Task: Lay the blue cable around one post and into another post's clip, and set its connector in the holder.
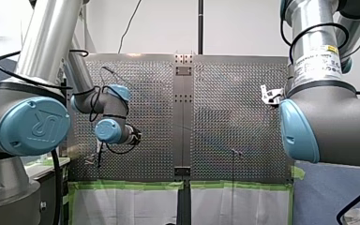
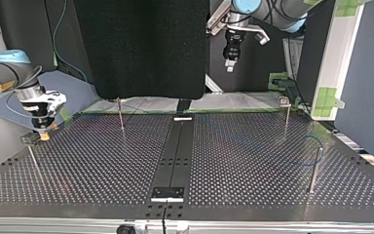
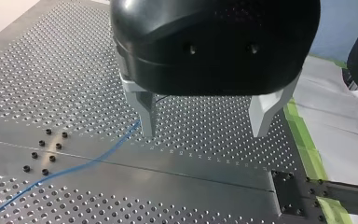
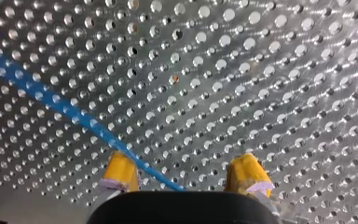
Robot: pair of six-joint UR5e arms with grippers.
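Blue cable (image 4: 51, 96) between right claw (image 4: 182, 164), wrist-only

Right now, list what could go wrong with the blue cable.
My right gripper is open with the blue cable lying close to one yellow pad, not centred: closing could nudge it out. The slack cable loops by a thin post in the top view; pulling may snag it there.

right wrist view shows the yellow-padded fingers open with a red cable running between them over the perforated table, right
Not quite: the cable is blue, not red. The right wrist view shows it running between my right gripper's open yellow-padded fingers over the perforated table.
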